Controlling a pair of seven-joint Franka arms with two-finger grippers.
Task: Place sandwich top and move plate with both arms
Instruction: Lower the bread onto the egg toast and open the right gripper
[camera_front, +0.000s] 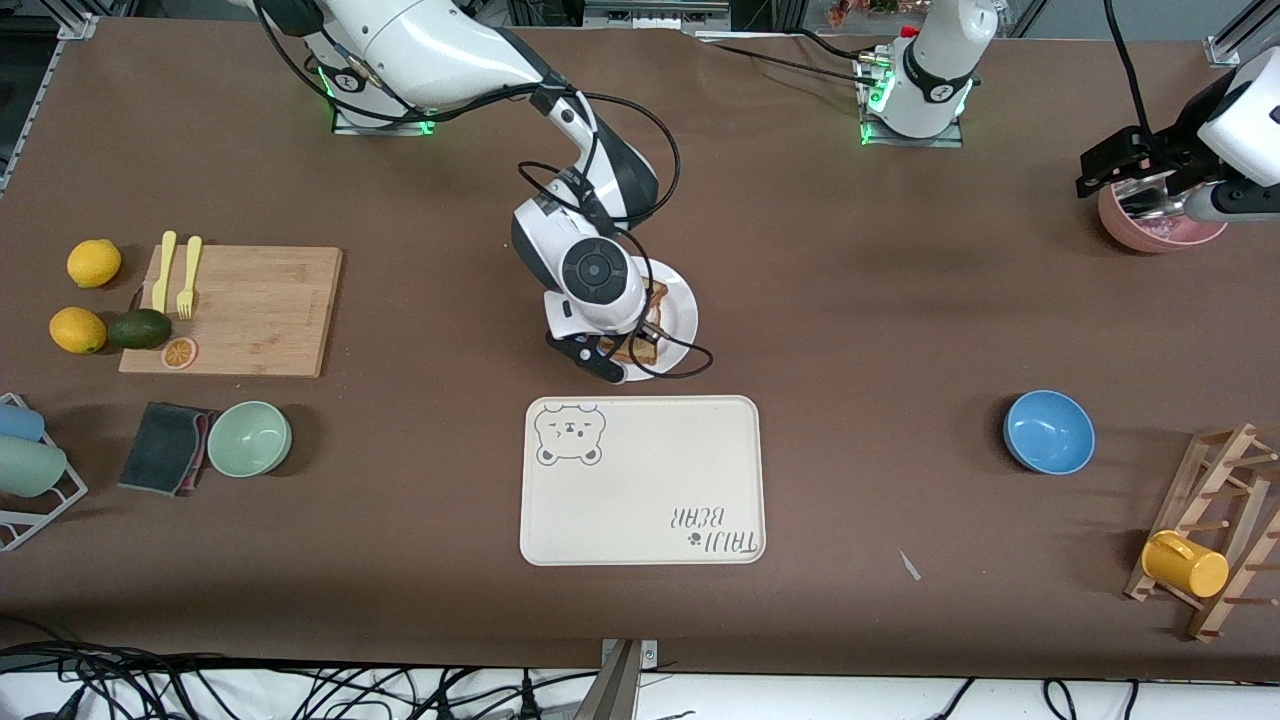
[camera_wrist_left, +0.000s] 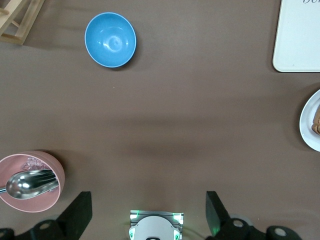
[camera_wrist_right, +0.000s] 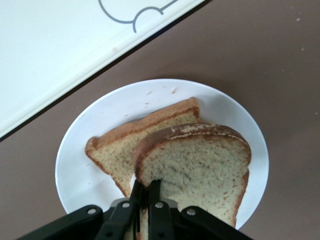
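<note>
Front view: right hand (camera_front: 622, 352) low over the white plate (camera_front: 682, 312) at frame centre, just above the cream tray (camera_front: 640, 480). Left hand (camera_front: 1140, 190) hangs over the pink bowl (camera_front: 1160, 235) in the upper right corner, waiting.

Left wrist view: left hand's fingers (camera_wrist_left: 80, 212) spread wide, holding nothing; blue bowl (camera_wrist_left: 110, 39) in the upper part of the frame.

Right wrist view: right hand's fingers (camera_wrist_right: 150, 200) pinched tight on the top slice of bread (camera_wrist_right: 195, 160), which lies over another slice (camera_wrist_right: 120, 150) on the plate.
</note>
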